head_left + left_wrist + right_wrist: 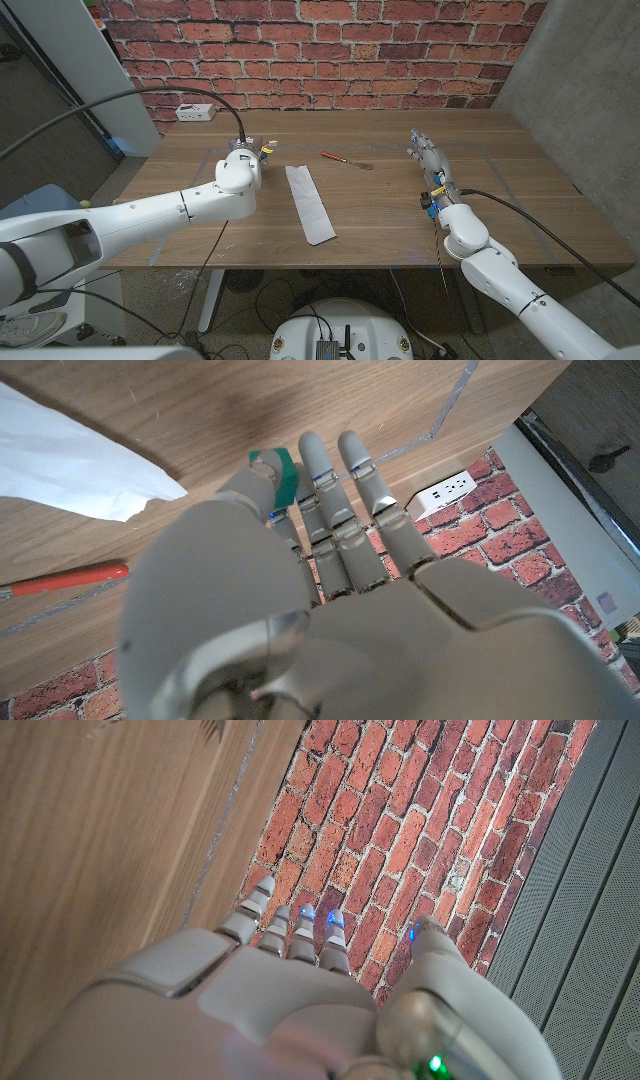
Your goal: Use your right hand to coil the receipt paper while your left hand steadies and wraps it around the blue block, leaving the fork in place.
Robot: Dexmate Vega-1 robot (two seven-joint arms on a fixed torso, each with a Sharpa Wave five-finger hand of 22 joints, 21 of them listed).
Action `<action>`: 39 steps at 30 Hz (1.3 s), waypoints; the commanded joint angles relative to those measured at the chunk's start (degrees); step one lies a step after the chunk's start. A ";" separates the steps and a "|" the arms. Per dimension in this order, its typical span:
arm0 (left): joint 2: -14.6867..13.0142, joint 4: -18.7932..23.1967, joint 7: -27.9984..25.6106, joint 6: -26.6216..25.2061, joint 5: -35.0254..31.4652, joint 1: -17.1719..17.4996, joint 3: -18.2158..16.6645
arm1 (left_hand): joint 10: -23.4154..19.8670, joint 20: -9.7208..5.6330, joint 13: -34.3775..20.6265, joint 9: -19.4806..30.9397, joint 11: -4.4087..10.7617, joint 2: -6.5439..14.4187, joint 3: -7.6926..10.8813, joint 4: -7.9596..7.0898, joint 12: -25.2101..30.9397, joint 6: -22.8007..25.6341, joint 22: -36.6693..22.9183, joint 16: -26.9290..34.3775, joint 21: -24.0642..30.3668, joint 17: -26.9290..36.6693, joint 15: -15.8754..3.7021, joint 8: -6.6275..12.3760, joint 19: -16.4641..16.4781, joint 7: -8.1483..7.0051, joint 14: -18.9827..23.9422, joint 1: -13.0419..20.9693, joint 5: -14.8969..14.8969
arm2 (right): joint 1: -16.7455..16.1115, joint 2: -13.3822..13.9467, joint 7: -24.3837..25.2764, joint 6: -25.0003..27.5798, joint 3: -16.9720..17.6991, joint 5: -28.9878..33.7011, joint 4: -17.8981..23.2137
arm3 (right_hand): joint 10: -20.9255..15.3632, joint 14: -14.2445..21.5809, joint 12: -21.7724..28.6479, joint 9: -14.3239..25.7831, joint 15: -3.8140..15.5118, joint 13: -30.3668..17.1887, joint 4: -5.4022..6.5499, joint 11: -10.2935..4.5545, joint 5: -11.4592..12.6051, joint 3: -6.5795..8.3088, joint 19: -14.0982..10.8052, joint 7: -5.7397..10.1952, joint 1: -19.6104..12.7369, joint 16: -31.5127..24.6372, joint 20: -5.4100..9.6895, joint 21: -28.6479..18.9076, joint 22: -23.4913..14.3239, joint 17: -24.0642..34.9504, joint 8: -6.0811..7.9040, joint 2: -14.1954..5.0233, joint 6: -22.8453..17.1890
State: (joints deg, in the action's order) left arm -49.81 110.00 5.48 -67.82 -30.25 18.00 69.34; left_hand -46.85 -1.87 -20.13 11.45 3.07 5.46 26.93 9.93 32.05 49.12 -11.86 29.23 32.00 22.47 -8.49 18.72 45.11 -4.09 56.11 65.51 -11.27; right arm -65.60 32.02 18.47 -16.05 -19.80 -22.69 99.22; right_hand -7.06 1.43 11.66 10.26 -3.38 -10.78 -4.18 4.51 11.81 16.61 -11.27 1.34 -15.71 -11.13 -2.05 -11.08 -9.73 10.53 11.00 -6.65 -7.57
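The left hand [240, 170] holds a small green object and the right hand's fingers reach out straight, holding nothing, flanking the receipt paper [309, 203] lying flat mid-table, seemingly staged before coiling, fork [345, 158] beyond.

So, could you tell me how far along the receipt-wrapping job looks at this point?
Nothing looks done yet: the receipt paper lies flat and uncoiled between the hands. The left hand holds a small green object and the right hand holds nothing. The fork sits undisturbed. I cannot make out a blue block. All coiling and wrapping remains.
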 commanded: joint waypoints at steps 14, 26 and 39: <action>0.48 5.16 6.78 5.18 -8.24 5.77 -4.95 | -4.58 -0.38 -5.25 3.37 4.67 4.21 0.48 -0.89 1.22 4.19 -0.27 -0.81 1.18 0.77 -4.67 0.48 -0.17 3.71 1.09 3.91 -0.13 | -5.82 1.86 2.08 0.58 1.28 1.86 5.16 | -0.40 0.52 -0.20 0.22 -0.11 -0.15 -0.81 -0.06 0.02 0.50 -0.56 -0.05 -0.09 0.08 0.05 -0.22 -0.20 -0.02 0.00 0.06 -0.72; 1.71 6.18 11.24 8.03 -12.51 7.67 -6.49 | -4.53 -0.57 -5.97 3.40 4.72 4.15 0.50 -0.97 1.63 4.31 -0.22 -1.33 1.83 1.31 -4.55 0.52 -0.30 3.87 1.38 3.86 -0.26 | -8.17 1.85 2.85 -0.59 1.71 3.22 6.42 | -0.56 0.54 -0.19 0.22 -0.13 -0.15 -1.23 -0.08 0.03 0.71 -0.56 -0.01 -0.57 0.14 0.06 -0.20 -0.20 -0.10 0.07 0.06 -1.02; 2.94 7.27 16.28 11.53 -17.53 9.95 -8.42 | -4.75 -0.66 -6.63 3.39 4.79 4.02 0.57 -1.00 2.07 4.51 -0.17 -1.83 2.51 1.72 -4.65 0.55 -0.33 4.00 1.89 3.75 -0.45 | -11.62 1.08 4.80 -2.84 2.48 5.59 7.85 | -0.62 0.56 -0.20 0.22 -0.08 -0.15 -1.47 -0.05 0.00 0.78 -0.56 -0.01 -0.77 0.17 0.04 -0.19 -0.20 -0.12 0.04 0.15 -1.06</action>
State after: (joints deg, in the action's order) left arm -47.82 116.36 18.02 -59.01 -43.99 26.02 62.61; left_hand -46.84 -2.27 -20.14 11.45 3.09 5.79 26.70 9.70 33.70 49.24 -11.85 27.50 34.16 24.07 -8.99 18.96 44.70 -4.21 57.43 65.93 -11.29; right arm -74.56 33.62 21.93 -17.30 -17.92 -18.74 105.85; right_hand -7.27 1.43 11.44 10.26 -3.37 -10.78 -5.38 4.29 11.81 17.34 -11.27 1.24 -15.73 -11.13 -2.05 -11.07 -9.73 10.39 11.00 -6.62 -8.09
